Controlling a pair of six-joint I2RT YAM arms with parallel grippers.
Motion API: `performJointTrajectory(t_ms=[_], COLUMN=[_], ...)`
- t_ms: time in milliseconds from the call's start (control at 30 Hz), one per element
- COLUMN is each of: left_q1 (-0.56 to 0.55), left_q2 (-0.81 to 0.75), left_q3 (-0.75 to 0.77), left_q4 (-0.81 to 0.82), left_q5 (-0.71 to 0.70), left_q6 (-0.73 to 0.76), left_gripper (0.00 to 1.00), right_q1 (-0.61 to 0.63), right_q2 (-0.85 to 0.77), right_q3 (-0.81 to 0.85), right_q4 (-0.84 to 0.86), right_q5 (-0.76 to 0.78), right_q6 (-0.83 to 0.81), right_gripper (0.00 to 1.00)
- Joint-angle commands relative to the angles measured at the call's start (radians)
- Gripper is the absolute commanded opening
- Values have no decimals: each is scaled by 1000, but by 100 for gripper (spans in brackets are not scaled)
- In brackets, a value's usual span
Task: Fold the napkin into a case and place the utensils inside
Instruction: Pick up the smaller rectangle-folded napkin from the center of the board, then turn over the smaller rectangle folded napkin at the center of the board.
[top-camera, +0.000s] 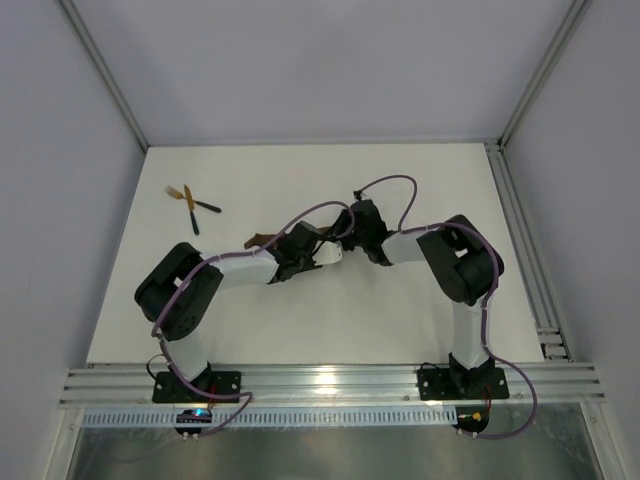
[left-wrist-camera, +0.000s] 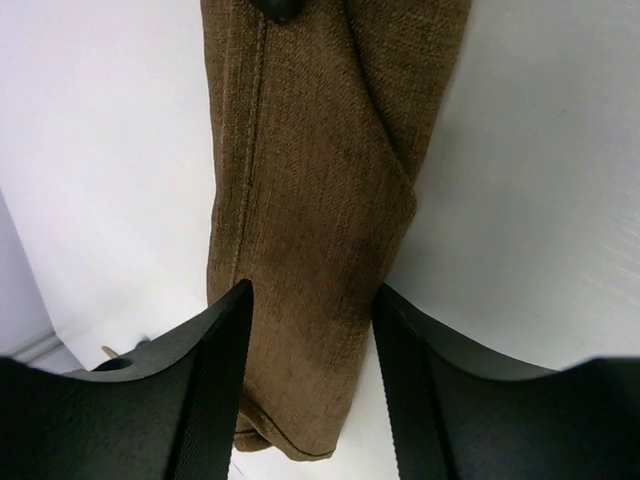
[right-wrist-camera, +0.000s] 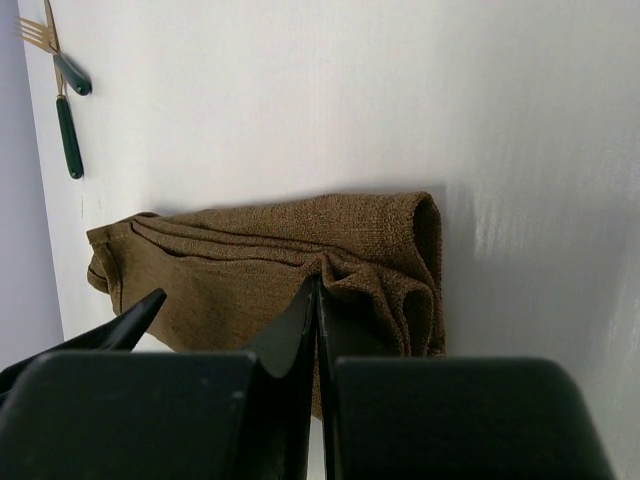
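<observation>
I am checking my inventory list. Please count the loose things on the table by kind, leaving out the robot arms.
napkin, brown cloth: 1
utensils, gold heads and dark handles: 2
Total: 3

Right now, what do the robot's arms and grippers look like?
Both the left arm and right arm have white links between bulky black joint housings, on black base plates, with purple cables looping along them. The left gripper and right gripper have matte black, wedge-shaped fingers.
</observation>
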Motion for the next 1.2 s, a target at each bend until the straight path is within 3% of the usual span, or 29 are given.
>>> performJointTrajectory(t_ms=[0, 133, 233, 400, 567, 700, 800, 933, 1067, 1100, 1167], left_q1=[-6, -6, -4, 26, 132, 160, 160, 161, 183, 187, 203], left_q2=[65, 95, 92, 56, -13, -45, -45, -59, -86, -88, -85], left_q3=[-27, -26, -12, 43, 91, 89, 91, 89, 115, 124, 152], left_q4=[-10, -36, -51, -152, -266, -277, -281, -300, -382, -402, -463], left_q5=[13, 41, 62, 180, 361, 380, 400, 418, 501, 516, 570], left_q6=[11, -7, -24, -75, -141, -144, -141, -125, -104, -101, -93], left_gripper=[52, 14, 0, 0, 0, 0, 0, 0, 0, 0, 0], right_q1=[5, 5, 3, -21, -90, -132, -144, -149, -78, -40, 116], right_q2=[20, 14, -14, -104, -256, -365, -394, -518, -706, -736, -782], right_q3=[22, 30, 19, -16, -105, -144, -161, -293, -461, -481, -509], right_q4=[-27, -26, -6, 34, 28, -18, -70, 78, 279, 278, 166], right_q5=[-25, -45, -60, -134, -158, -194, -203, -256, -273, -264, -218], right_q6=[-31, -39, -63, -97, -167, -232, -310, -442, -742, -1010, -1327], right_gripper=[3, 3, 3, 11, 20, 29, 31, 39, 50, 51, 58])
